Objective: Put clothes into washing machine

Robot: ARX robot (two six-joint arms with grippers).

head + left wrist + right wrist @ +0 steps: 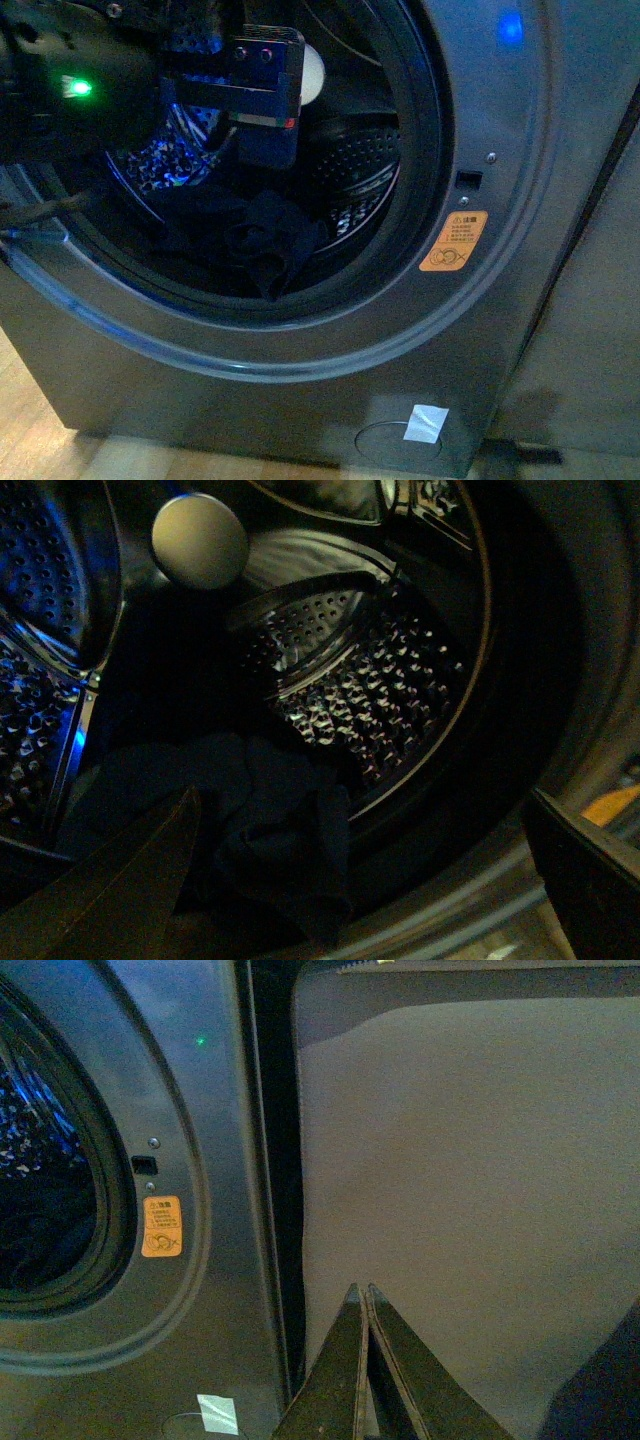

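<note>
Inside the porthole of the washing machine (500, 200), the front view shows you the clothes (262, 245) lying low in the drum, a dark navy heap with one fold drooping toward the door seal. Your left arm reaches in above it, and from here you cannot tell how its jaws stand. That drooping fold is the risk, I think: withdraw carelessly and it may drag out over the lip.

From the left wrist view, you see the left gripper (360, 880) spread wide and empty, one finger at either lower corner, the clothes (270, 830) crumpled between and beyond them on the perforated steel drum (390, 700). The fabric looks thick, soft, loosely folded.

From the right wrist view, your right gripper (362, 1360) is pressed closed on nothing, outside the machine, before a grey panel (470, 1180) beside the orange sticker (161, 1226).
</note>
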